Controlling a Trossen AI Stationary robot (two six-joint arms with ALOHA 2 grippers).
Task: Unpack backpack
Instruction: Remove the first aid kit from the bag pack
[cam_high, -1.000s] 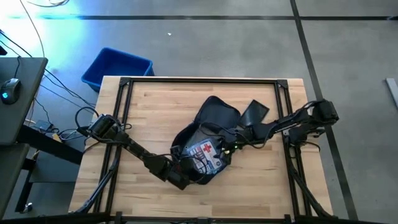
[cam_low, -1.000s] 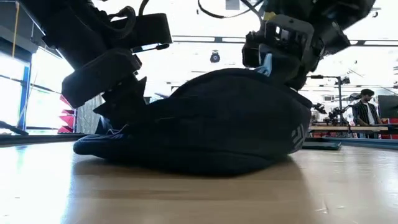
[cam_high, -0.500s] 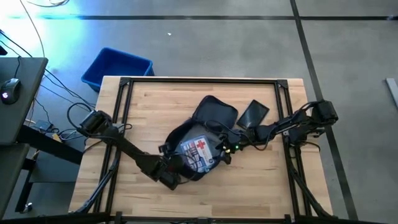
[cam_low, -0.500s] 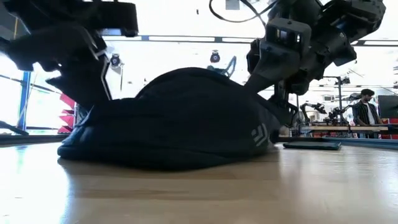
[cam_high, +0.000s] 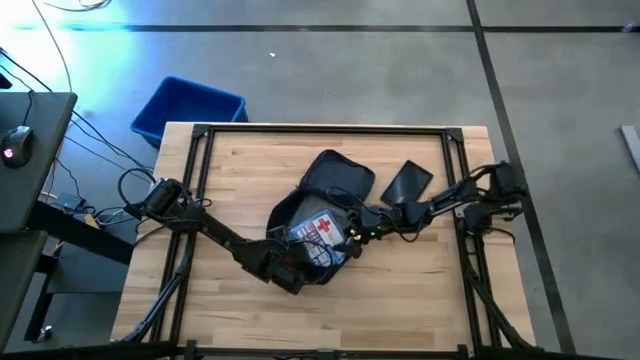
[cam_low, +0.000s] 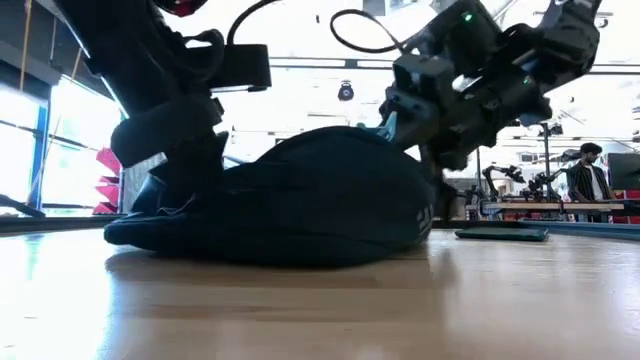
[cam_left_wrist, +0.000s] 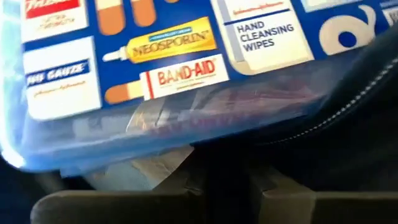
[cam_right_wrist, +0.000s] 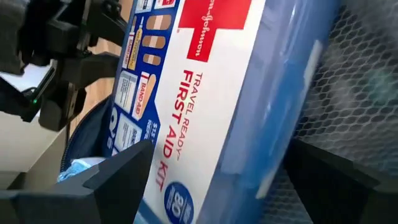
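One backpack (cam_high: 325, 205), dark navy and soft, lies near the middle of the wooden worktop (cam_high: 230, 170), unzipped so that its flap folds back toward the far edge and the black lining shows. In the low view it sits as a rounded mound (cam_low: 300, 205) with a small pale logo on the side facing the right of that picture. Inside the open mouth rests a first-aid kit (cam_high: 318, 228), a blue case with a white label and a red cross; the right wrist view shows the same kit (cam_right_wrist: 205, 93) lying against a mesh pocket of the lining.

The left claw (cam_high: 290, 275) is at the near edge of the backpack, down at the rim of the opening just beside the kit. Its wrist view shows the printed face of the kit (cam_left_wrist: 161, 56) very close above the dark fingers, and the claw is nearly closed, but whether it is gripping anything I cannot tell. The right claw (cam_high: 355, 230) reaches in from the other side, its fingers (cam_right_wrist: 118, 171) spread wide on either side of the kit, not pressing on it.

Just beyond the backpack a flat dark tablet (cam_high: 407, 182) lies on the worktop. A blue plastic bin (cam_high: 187, 108) stands on the floor past the far left corner. In the room behind, a person (cam_low: 585, 170) stands at another bench.
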